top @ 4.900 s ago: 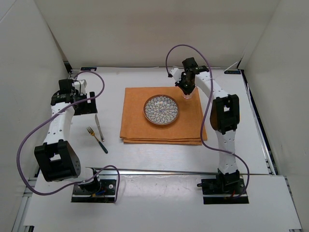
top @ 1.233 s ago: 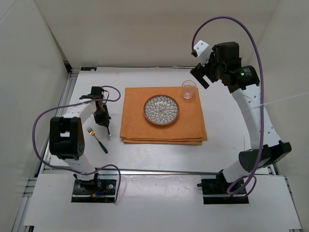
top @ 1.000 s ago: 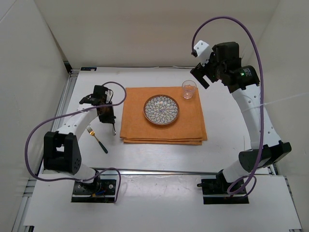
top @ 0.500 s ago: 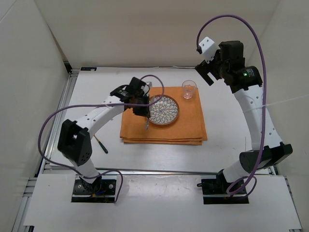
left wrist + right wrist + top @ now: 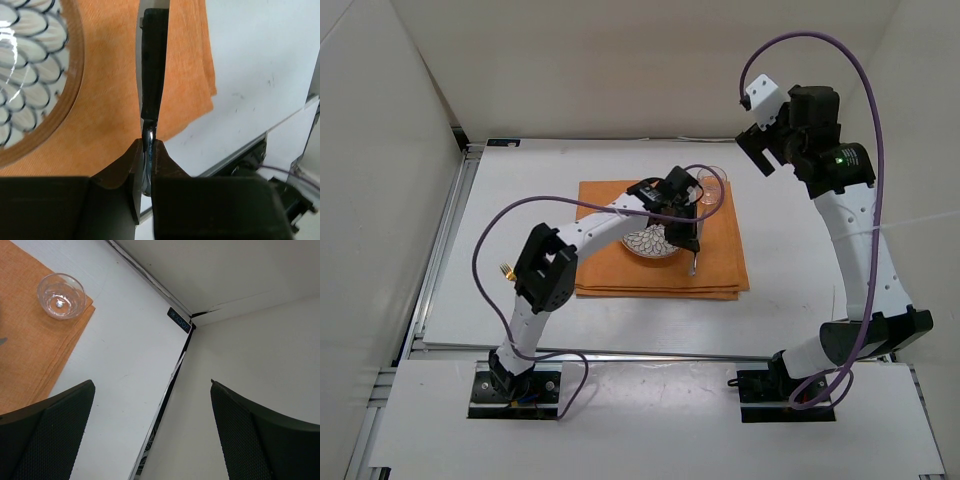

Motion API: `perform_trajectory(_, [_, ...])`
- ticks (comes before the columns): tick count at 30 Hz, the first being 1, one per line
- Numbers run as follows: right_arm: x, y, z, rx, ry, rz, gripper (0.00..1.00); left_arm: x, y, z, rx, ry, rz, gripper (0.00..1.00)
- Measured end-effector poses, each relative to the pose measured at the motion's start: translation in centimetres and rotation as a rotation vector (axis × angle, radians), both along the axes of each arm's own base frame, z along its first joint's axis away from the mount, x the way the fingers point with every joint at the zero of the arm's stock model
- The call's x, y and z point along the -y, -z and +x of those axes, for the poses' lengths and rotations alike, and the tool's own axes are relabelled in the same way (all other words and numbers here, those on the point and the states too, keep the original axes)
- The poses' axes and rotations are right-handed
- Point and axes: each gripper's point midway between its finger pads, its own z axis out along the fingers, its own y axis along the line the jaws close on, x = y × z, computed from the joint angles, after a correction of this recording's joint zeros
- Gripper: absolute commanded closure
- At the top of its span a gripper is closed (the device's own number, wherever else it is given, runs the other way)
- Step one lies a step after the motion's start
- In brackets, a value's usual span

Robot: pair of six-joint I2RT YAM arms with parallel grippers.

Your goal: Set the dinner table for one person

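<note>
My left gripper (image 5: pixel 687 238) is shut on a knife (image 5: pixel 152 75) by its metal part, and the shiny metal end sticks out past the fingertips. The left gripper (image 5: pixel 147 143) holds it over the orange placemat (image 5: pixel 720 258), just right of the patterned plate (image 5: pixel 30 85). My arm partly covers the plate (image 5: pixel 650 243) from above. A small clear glass (image 5: pixel 61 296) stands on the placemat's far right corner. My right gripper (image 5: pixel 150 385) is open and empty, raised high (image 5: pixel 761 152) beyond the glass. All of it rests on the white dinner table (image 5: pixel 800 300).
A fork's gold tines (image 5: pixel 506 270) peek out left of my left arm, on the table beside the placemat. White walls enclose the table on three sides, and the right wall and back corner (image 5: pixel 190 322) are close to my right gripper.
My left arm has swung right, carrying the knife from the plate's left edge across to its right side. The right gripper has drifted slightly right, now open.
</note>
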Motion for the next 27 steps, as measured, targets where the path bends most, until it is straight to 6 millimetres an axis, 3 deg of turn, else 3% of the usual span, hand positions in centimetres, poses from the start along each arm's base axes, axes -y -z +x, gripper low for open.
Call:
perform_trajectory(8, [0.3, -0.1, 0.0, 0.002, 0.01, -0.003, 0.0, 2.3, 2.6, 2.0, -0.046, -0.073, -0.008, 0.9])
perform_trajectory(16, [0.5, -1.5, -0.1, 0.033, 0.023, 0.01, 0.0, 4.3, 4.8, 3.5, -0.057, -0.111, -0.028, 0.9])
perform_trajectory(21, [0.6, -1.5, -0.1, 0.033, 0.03, 0.012, 0.0, 5.8, 5.6, 3.6, -0.049, -0.104, -0.043, 0.9])
perform_trajectory(27, [0.5, -1.4, -0.1, 0.029, 0.04, 0.032, 0.0, 6.1, 6.7, 3.5, -0.045, -0.105, -0.032, 0.9])
